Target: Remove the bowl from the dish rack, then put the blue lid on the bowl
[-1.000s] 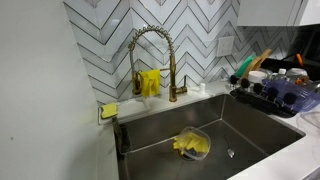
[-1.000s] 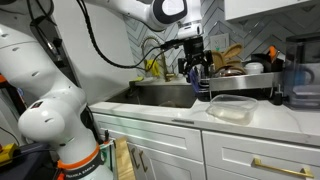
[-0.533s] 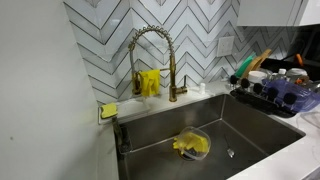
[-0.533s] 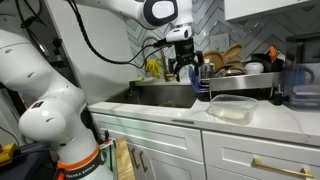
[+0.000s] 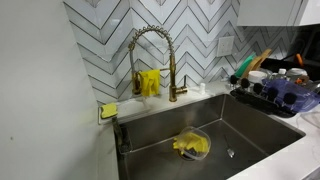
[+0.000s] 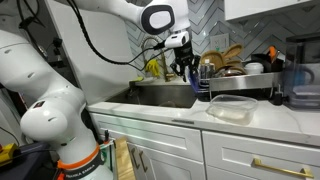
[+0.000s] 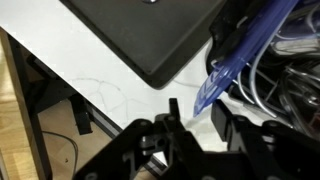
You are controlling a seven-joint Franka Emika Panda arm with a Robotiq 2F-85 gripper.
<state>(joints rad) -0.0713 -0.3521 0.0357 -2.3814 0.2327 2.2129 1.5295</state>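
In an exterior view: stainless steel sink (image 5: 250, 125) set into a white desk (image 5: 300, 162), with a gold spring-neck faucet (image 5: 150, 60) behind it. Right of the sink, against the chevron-tiled wall: black wire dish rack (image 5: 268, 97), crowded with green, orange and bluish ware. Down in the basin: clear round bowl (image 5: 192, 145) with something yellow inside.

In an exterior view from the cabinet fronts: white jointed robot arm (image 6: 45, 95) arching over the sink, black pincer (image 6: 186, 75) pointing down just left of the dish rack (image 6: 240, 72). Too small here to judge the opening. On the near desk, apart from the rack: clear shallow container (image 6: 230, 108).

In the wrist view: dark fingers (image 7: 172, 110) at the lower edge, partly closed and clamping nothing. Just beyond the gap: blue translucent lid (image 7: 228, 62), tilted, leaning against the rack's wires at the right. Upper left: dark sink basin (image 7: 140, 30) with a rounded corner, set into the white desk.
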